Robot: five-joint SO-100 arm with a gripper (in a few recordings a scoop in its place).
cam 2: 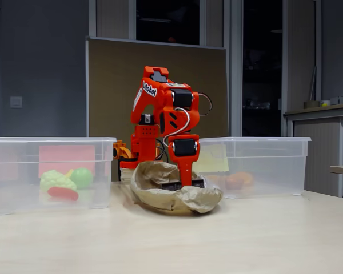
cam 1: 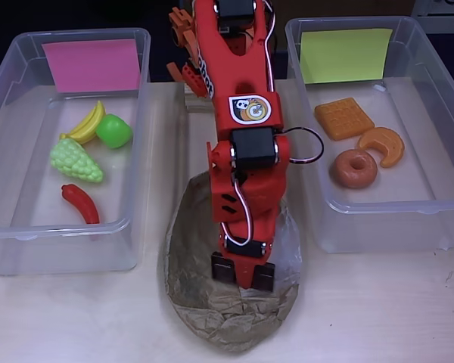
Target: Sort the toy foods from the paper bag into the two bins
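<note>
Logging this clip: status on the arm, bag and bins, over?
Gripper down inside paper bag, jaws visible. Four fruits and veg in pink-label bin, three pastries in yellow-label bin. Nothing blocking.

Bins (cam 1: 7,242): two. Toy foods (cam 1: 76,160): seven (four left, three right).

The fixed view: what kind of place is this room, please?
Probably an office or lab: a pinboard partition stands behind the red arm, a wall switch at left, a cabinet at right.

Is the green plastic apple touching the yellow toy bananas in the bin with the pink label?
Touching. In the overhead view the green plastic apple lies against the yellow toy bananas, no gap between them.
</note>
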